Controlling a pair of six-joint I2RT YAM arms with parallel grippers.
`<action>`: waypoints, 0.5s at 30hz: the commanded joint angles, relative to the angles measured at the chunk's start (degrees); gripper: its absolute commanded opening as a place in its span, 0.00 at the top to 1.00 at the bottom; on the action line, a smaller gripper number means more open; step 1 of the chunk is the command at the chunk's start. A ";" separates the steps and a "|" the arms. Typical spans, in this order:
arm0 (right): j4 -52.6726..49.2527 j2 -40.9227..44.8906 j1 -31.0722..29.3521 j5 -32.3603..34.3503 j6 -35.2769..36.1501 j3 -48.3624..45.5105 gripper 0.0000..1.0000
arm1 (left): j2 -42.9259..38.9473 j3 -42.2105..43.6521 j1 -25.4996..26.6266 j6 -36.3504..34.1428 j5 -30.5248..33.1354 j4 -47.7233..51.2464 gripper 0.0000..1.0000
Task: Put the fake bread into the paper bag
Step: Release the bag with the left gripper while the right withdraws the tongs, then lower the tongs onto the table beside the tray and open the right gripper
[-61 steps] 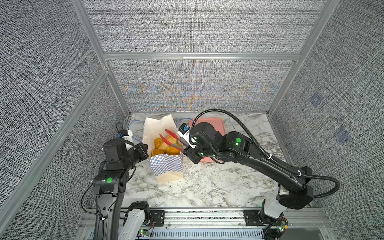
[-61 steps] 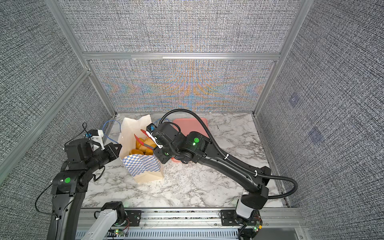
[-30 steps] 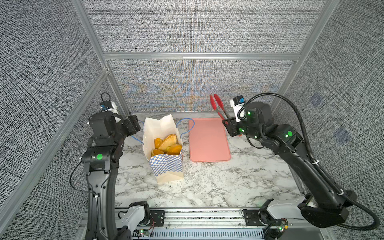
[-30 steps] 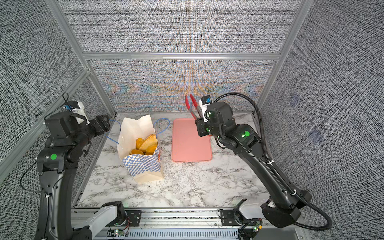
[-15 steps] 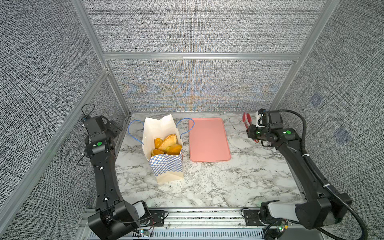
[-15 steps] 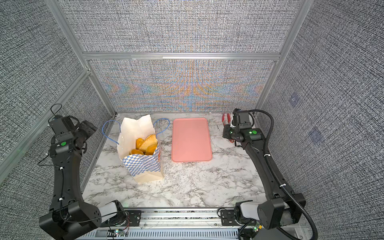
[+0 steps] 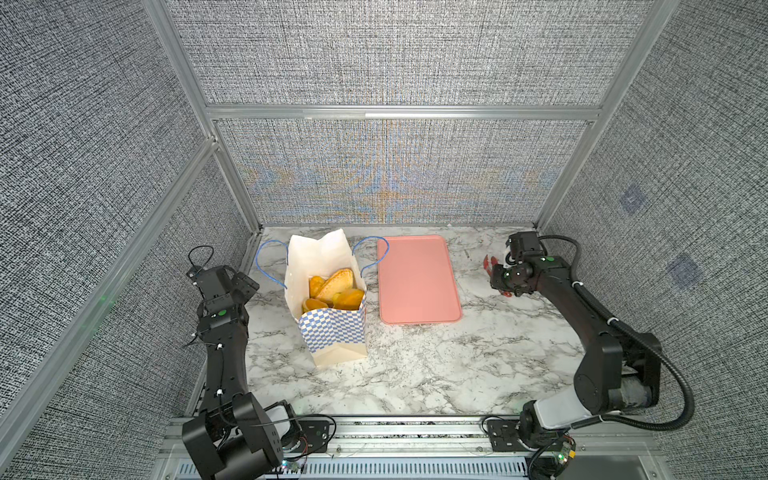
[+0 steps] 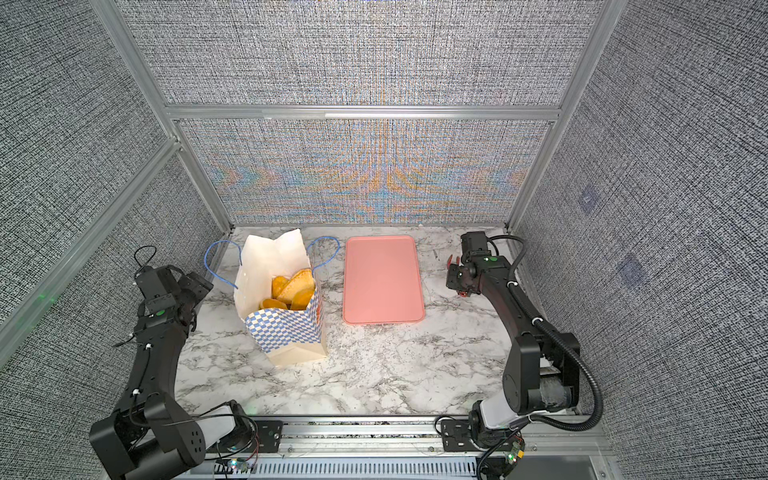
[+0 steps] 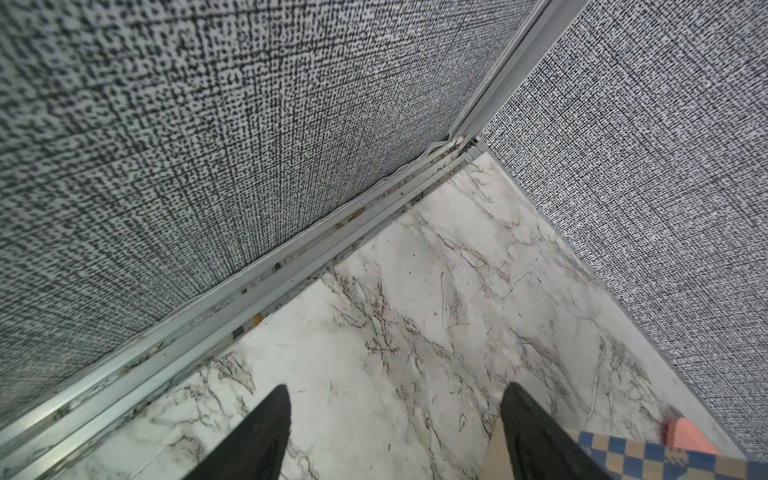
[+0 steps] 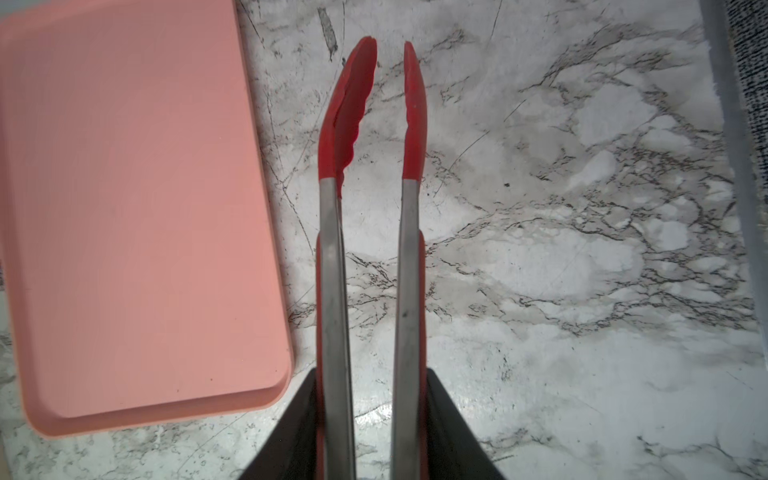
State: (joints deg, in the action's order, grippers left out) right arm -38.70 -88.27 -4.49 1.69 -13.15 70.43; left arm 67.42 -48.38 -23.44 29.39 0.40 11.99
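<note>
The paper bag (image 7: 334, 336) (image 8: 291, 332) stands upright and open on the marble, left of the middle in both top views. Several golden pieces of fake bread (image 7: 332, 286) (image 8: 293, 286) lie inside it. My left gripper (image 7: 245, 286) (image 9: 395, 386) hangs open over bare marble by the left wall, apart from the bag, whose checker band (image 9: 644, 457) shows at the edge of the left wrist view. My right gripper (image 7: 498, 278) (image 10: 370, 374) is shut on the red tongs (image 10: 349, 104) (image 7: 488, 264), low over the marble right of the tray. The tong tips stand slightly apart with nothing between them.
A pink tray (image 7: 415, 282) (image 8: 382, 278) (image 10: 124, 208) lies flat between the bag and my right gripper. The bag's blue cord handles (image 7: 266, 262) hang out to both sides. Grey fabric walls and aluminium rails (image 9: 291, 270) close in the back and sides.
Both arms have drawn back from the bag. The right gripper carried the tongs over the tray to the right side and sank low. The left arm moved to the left wall and lowered.
</note>
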 commanded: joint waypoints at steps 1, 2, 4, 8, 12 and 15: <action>1.87 -1.81 0.07 1.25 2.26 -0.51 0.62 | 1.75 -0.77 0.32 -2.49 -1.08 -1.42 0.20; 1.94 -2.60 -0.06 1.59 2.56 -0.67 0.61 | 2.36 -0.50 0.68 -2.49 -1.02 -1.74 0.20; 2.26 -3.87 -0.05 2.20 2.82 -1.12 0.61 | 3.68 -0.01 1.15 -2.66 -0.81 -1.98 0.20; 3.40 -5.69 -0.02 2.77 2.96 -2.62 0.61 | 6.47 0.79 1.82 -2.17 -1.19 -2.80 0.19; 4.58 -7.18 -0.09 3.14 2.64 -4.18 0.60 | 8.89 1.82 2.90 -2.05 -1.58 -4.03 0.19; 5.06 -8.83 -0.07 3.24 2.09 -4.98 0.57 | 10.97 2.44 4.79 -2.61 0.17 -3.73 0.20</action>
State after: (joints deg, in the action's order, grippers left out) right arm -35.64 -96.23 -4.58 3.99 -10.59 65.91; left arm 77.34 -46.35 -19.68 27.75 -0.19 9.37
